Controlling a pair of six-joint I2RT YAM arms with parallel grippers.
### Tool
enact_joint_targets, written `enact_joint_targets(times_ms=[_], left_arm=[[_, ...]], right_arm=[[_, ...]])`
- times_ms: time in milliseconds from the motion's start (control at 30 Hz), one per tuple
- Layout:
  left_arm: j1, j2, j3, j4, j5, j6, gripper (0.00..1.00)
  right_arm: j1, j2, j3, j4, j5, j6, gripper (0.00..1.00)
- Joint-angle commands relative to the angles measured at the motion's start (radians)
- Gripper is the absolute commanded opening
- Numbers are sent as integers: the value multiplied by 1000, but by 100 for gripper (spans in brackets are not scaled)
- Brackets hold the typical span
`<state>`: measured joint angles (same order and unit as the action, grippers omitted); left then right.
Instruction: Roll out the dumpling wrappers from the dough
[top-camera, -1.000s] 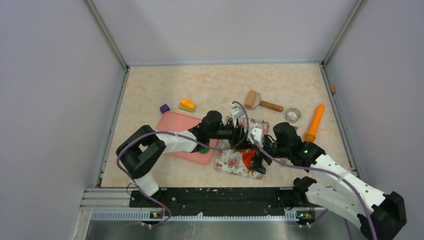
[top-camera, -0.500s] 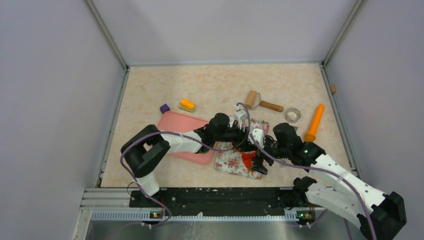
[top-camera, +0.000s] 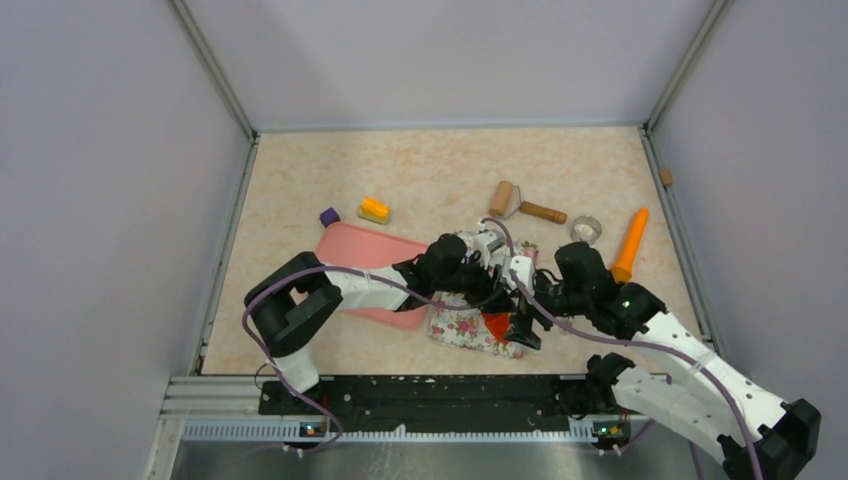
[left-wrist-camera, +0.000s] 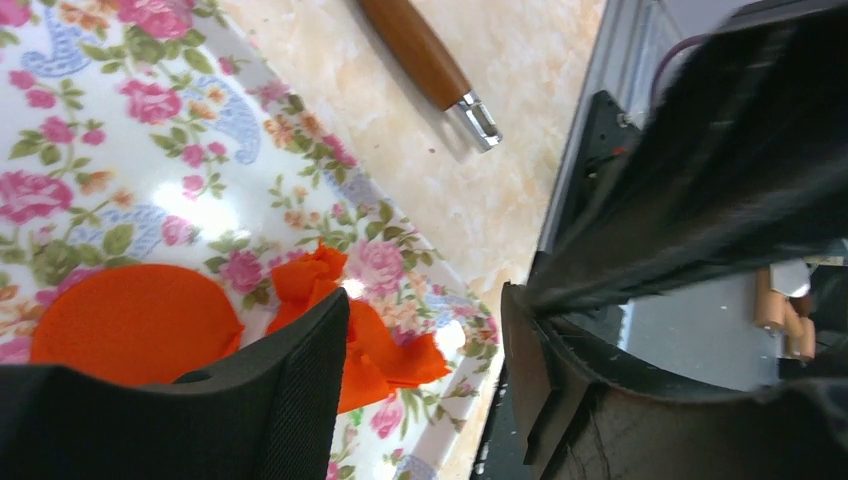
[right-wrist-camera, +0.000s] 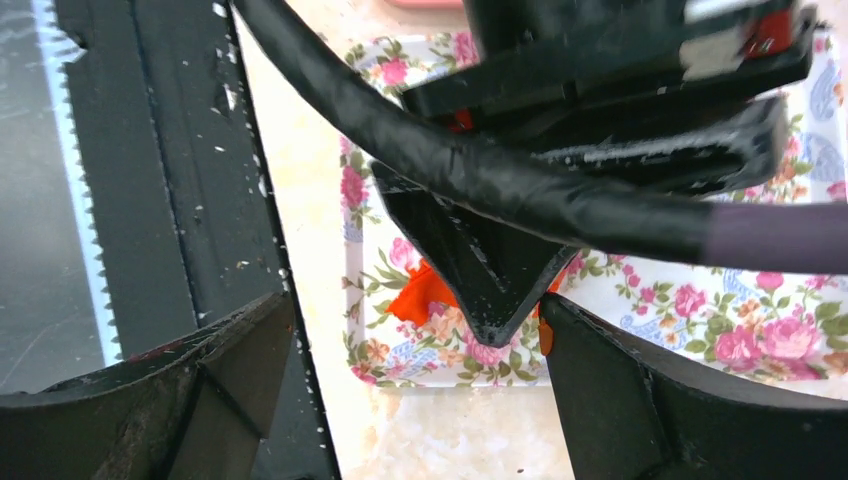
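Note:
The dough (left-wrist-camera: 375, 345), a ragged orange-red scrap, lies near the corner of the floral tray (left-wrist-camera: 120, 150). Beside it on the tray is a flat round orange-red disc (left-wrist-camera: 130, 325), which looks like one of the dumpling wrappers. My left gripper (left-wrist-camera: 425, 390) hangs open over the scrap, one finger (left-wrist-camera: 270, 400) overlapping it. From above, the left gripper (top-camera: 505, 300) and the right gripper (top-camera: 522, 332) crowd the dough (top-camera: 494, 324). The right gripper (right-wrist-camera: 420, 400) is open at the tray's near edge, with the left fingertip (right-wrist-camera: 480, 290) between its fingers and dough (right-wrist-camera: 415, 295) peeking out behind.
A pink tray (top-camera: 355, 250) lies under the left arm. At the back are a wooden roller (top-camera: 503, 197), a brown handle (top-camera: 543, 212), the metal ring cutter (top-camera: 586, 231), an orange carrot-shaped stick (top-camera: 630, 246), a purple block (top-camera: 329, 216) and a yellow block (top-camera: 375, 210). The black rail (right-wrist-camera: 150, 200) runs close by.
The left arm has shifted a little nearer over the floral tray, its jaws narrowing slightly. The right arm shifted a little to the right.

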<state>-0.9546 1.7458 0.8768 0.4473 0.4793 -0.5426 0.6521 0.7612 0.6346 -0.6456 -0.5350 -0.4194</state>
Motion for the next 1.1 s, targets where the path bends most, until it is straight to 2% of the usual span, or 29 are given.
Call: enact_joint_targets(times_ms=[0,233,400,533,633,700,833,967,1067], left_arm=[[7,-17,-18,-28,-42,77,60],[115,-110,-46,-38,85,75,62],[186,-147,-32,-56,199,88,63],[188,-186,-9,-89,201,136,63],[200,-190,37,-243,101,183,63],[246,-190,49,-346,15,176,62],[364,-204,38,-456,-47,154,62],[427,-198,51,-551,-26,229,62],[437,-170,60,-580,-25,245,62]], right_arm=[[12,-33,94,1,-72,-38,94],[12,-53,194,-119,-79,-51,93],[13,-37,178,-58,-22,4,93],[13,-19,149,26,1,54,94],[12,10,140,24,18,7,92],[12,53,141,-2,38,-52,88],[12,220,165,-1,143,-65,68],[12,377,179,118,252,-32,47],[12,425,167,230,315,-38,41]])
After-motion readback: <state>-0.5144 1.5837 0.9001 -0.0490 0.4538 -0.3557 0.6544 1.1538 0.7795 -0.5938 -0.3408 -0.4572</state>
